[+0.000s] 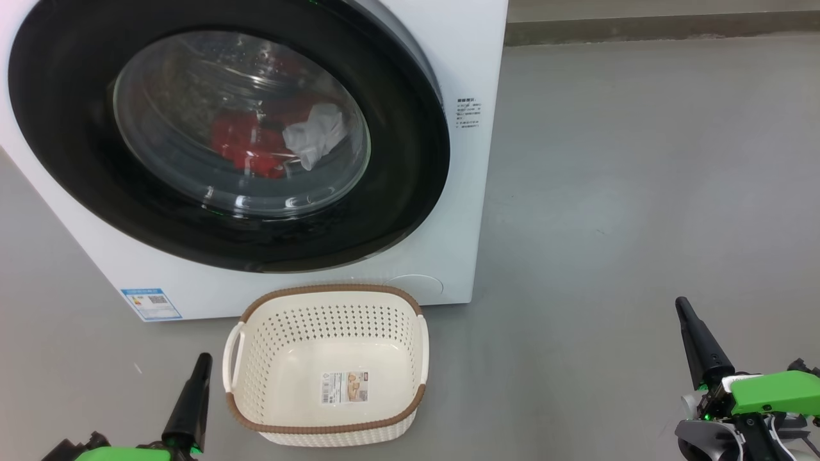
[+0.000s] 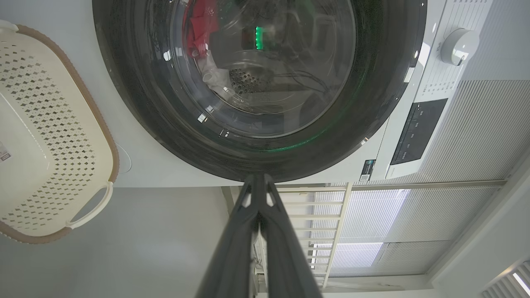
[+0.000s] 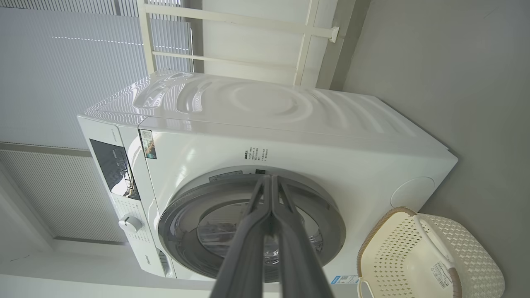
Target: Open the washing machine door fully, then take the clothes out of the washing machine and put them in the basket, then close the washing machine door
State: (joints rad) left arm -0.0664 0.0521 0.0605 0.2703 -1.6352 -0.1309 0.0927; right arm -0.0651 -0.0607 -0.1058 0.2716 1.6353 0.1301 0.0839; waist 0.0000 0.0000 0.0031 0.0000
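The white washing machine (image 1: 461, 57) stands ahead at the upper left. Its round door (image 1: 70, 128), black-rimmed with a glass bowl, lies against the front. Behind the glass lie the clothes (image 1: 250, 144): red fabric and a white piece. On the floor before the machine sits the cream basket (image 1: 416, 358), with nothing in it. My left gripper (image 1: 202, 360) is shut, low at the left of the basket. My right gripper (image 1: 681, 305) is shut, far to the right. The door (image 2: 132, 103) and red clothes (image 2: 201, 25) show in the left wrist view; the machine (image 3: 290, 136) and basket (image 3: 468, 252) in the right wrist view.
Grey floor (image 1: 640, 192) spreads to the right of the machine. A wall base (image 1: 660, 25) runs along the back. The machine's control knob (image 2: 459, 45) and dark panel (image 2: 418, 132) sit above the door. A white rack (image 2: 314, 231) stands beside the machine.
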